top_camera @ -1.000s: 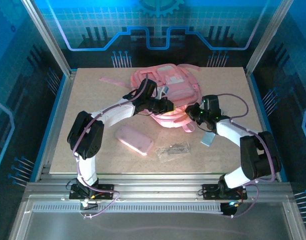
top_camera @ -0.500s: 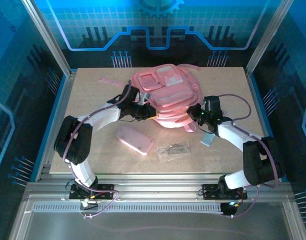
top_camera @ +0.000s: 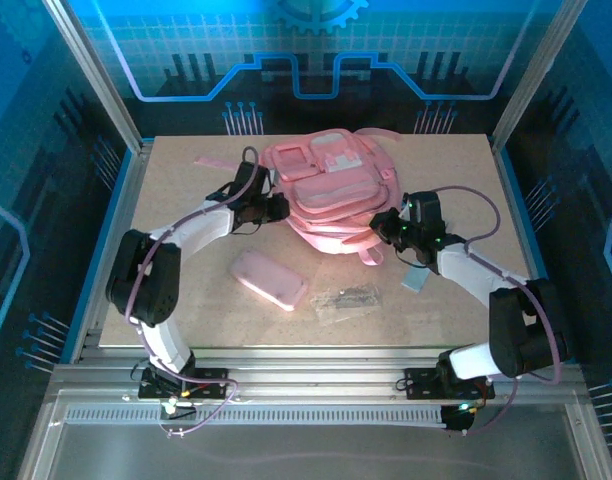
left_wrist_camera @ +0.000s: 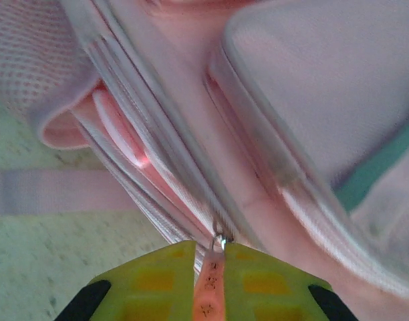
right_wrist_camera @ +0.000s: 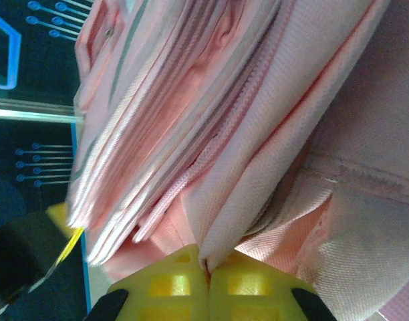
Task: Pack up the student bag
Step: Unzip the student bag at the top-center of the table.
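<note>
Left wrist view suggested the risk: the thin zip pull (left_wrist_camera: 210, 291) could slip from the left claw (left_wrist_camera: 214, 253) if tugged off-line. Should the right claw (right_wrist_camera: 206, 262) lose its fabric fold (right_wrist_camera: 258, 180), the student bag (top_camera: 336, 190) on the counter (top_camera: 456, 170) would drag, not open. Left claw, at the bag's left side, pinched that pull, nearly closed; right claw, at its right, was clamped fully on the fold.

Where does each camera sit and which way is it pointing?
Top external: above and behind the arm bases, looking down at the table and student bag; both arms show.
Left wrist: on the left arm, facing along the left gripper, shut on a zipper pull.
Right wrist: on the right arm, facing along the right gripper, pinching bag fabric.
Shared: all three see the bag.
</note>
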`<state>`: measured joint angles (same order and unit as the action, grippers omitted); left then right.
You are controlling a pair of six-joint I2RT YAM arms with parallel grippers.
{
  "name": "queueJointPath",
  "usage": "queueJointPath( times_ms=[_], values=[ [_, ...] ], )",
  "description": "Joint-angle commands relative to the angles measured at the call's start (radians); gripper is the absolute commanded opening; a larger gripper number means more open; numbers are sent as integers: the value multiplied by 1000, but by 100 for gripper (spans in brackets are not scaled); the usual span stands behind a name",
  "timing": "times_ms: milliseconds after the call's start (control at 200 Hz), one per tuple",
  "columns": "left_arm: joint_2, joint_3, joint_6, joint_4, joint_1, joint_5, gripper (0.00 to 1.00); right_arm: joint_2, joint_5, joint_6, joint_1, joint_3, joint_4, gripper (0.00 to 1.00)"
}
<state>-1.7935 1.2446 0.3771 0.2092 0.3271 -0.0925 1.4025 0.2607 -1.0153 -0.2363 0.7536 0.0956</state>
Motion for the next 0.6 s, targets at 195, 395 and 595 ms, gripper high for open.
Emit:
queueJointPath(
  times_ms=[195,395,595],
  values=[
    [-83,124,-46,28,-115,310,10,-2,1,84,-7,82,-23,0],
    [20,30,26,17,-115,150,41,58,56,116,-69,159,-30,4],
    [146,-36,68,70,-117,104,85,26,98,219,-136,219,-192,87]
  ],
)
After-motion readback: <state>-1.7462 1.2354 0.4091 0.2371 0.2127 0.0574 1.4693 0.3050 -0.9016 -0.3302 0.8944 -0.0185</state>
